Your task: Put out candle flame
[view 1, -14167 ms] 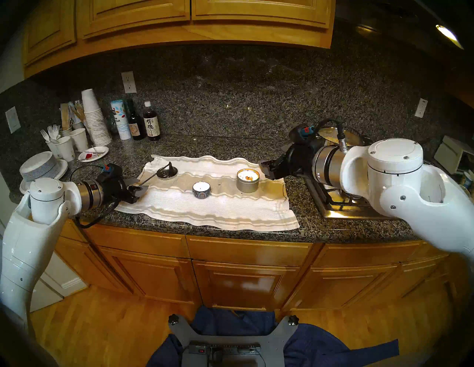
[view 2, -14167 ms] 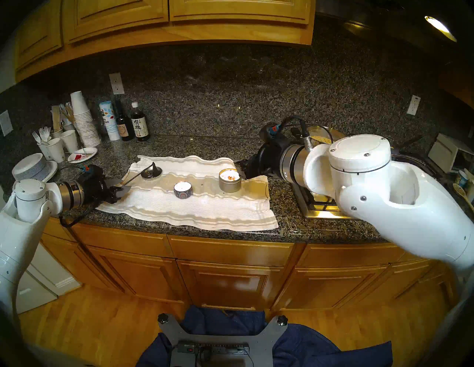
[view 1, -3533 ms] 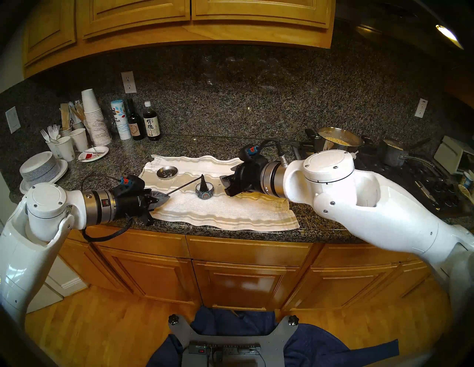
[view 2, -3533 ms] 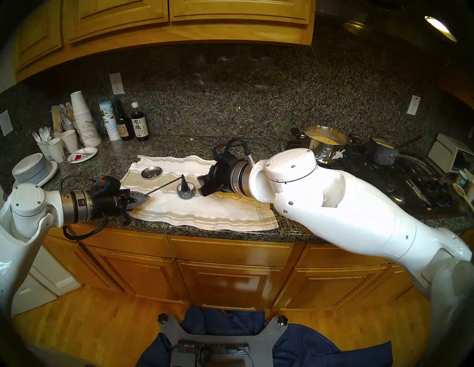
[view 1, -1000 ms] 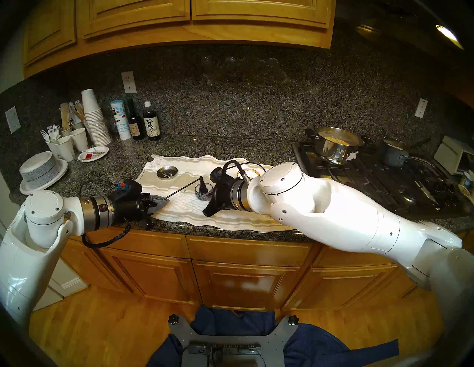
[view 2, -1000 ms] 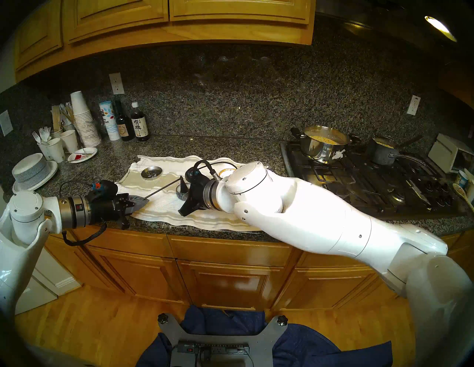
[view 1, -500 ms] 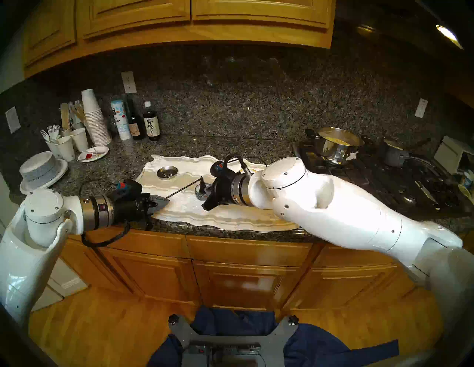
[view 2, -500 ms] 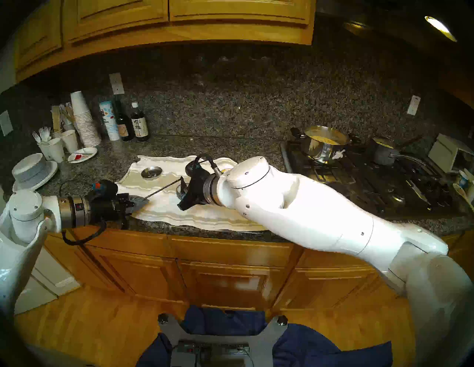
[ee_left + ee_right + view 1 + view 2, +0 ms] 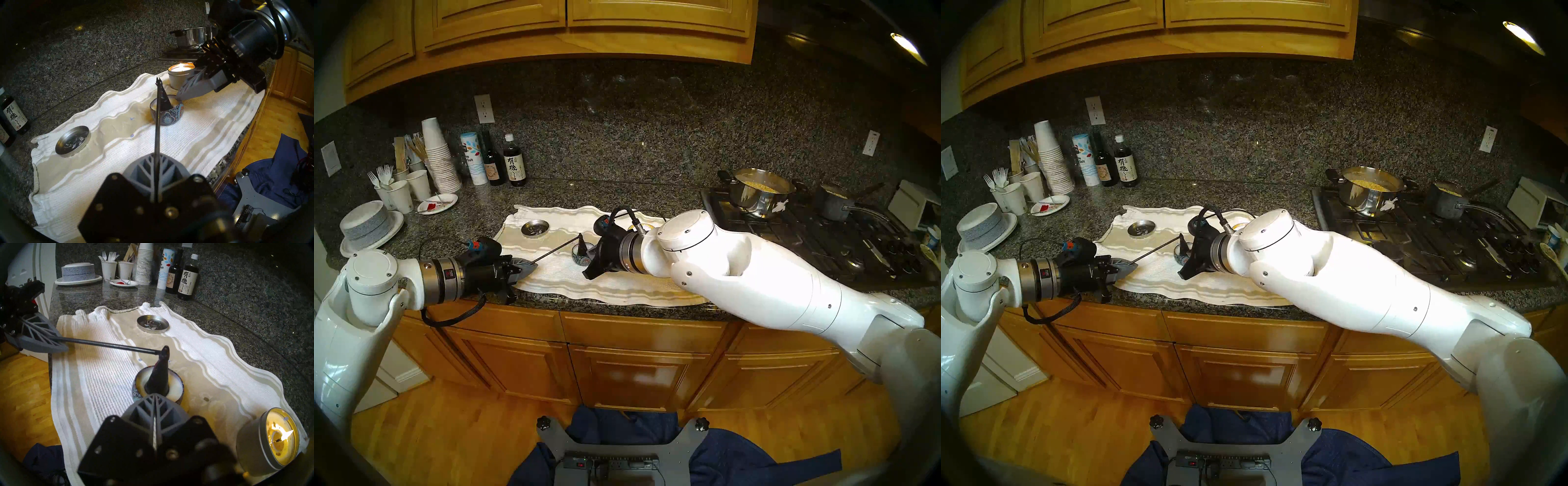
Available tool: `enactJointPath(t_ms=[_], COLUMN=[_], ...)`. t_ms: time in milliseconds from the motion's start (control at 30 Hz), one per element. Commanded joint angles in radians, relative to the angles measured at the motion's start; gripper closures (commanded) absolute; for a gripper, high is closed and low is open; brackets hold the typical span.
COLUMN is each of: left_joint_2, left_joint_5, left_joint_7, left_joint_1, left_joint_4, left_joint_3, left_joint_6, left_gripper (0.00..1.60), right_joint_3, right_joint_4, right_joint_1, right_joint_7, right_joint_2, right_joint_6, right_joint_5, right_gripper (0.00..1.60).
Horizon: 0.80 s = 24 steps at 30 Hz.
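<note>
My left gripper [image 9: 531,265] [image 9: 157,156] is shut on the thin rod of a black candle snuffer [image 9: 556,249]. The snuffer's cone [image 9: 164,100] [image 9: 158,377] stands over the wick of a small patterned candle [image 9: 580,259] [image 9: 169,115], hiding any flame there. My right gripper [image 9: 155,396] [image 9: 178,96] is shut and holds nothing. Its tips rest at the patterned candle's near rim. A silver tin candle [image 9: 268,438] [image 9: 178,76] still burns behind my right wrist, its flame [image 9: 282,434] visible.
Both candles stand on a white striped towel [image 9: 619,288] with a round metal lid [image 9: 535,227] at its far left. Bottles [image 9: 516,166], stacked paper cups [image 9: 438,159] and plates [image 9: 368,224] crowd the left counter. A stove with pots [image 9: 762,193] lies to the right.
In the last second both arms barely moved. Before that, my right arm swung left from the tin candle to the patterned candle, and my left gripper carried the snuffer from the lid onto it.
</note>
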State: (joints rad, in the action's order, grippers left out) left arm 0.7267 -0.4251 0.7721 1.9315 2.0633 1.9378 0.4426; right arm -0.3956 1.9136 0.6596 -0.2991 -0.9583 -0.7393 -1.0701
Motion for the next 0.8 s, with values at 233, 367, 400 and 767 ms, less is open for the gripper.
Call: enactJointPath(t_ms=[233, 367, 400, 767], left_joint_2=[0.023, 0.030, 0.035, 0.051], left_joint_5=[-0.031, -0.036, -0.042, -0.048], left_joint_7=[-0.012, -0.016, -0.016, -0.018], left_joint_1=[-0.034, -0.036, -0.038, -0.035], left_joint_4=[0.003, -0.001, -0.003, -0.012], left_joint_3=[0.016, 0.015, 0.015, 0.016], left_joint_6=[-0.001, 0.002, 0.005, -0.017], left_gripper=[1.60, 1.60, 1.60, 1.60], right_joint_3=[-0.007, -0.010, -0.011, -0.028], right_joint_4=[-0.014, -0.012, -0.011, 0.012], right_joint_1=[-0.038, -0.036, -0.035, -0.033], right_joint_7=[0.008, 0.006, 0.006, -0.002], right_joint_2=[-0.022, -0.023, -0.023, -0.014], right_joint_6=[-0.019, -0.020, -0.021, -0.016], right_joint_5=[0.011, 0.009, 0.009, 0.006], right_gripper=[1.60, 1.60, 1.60, 1.60])
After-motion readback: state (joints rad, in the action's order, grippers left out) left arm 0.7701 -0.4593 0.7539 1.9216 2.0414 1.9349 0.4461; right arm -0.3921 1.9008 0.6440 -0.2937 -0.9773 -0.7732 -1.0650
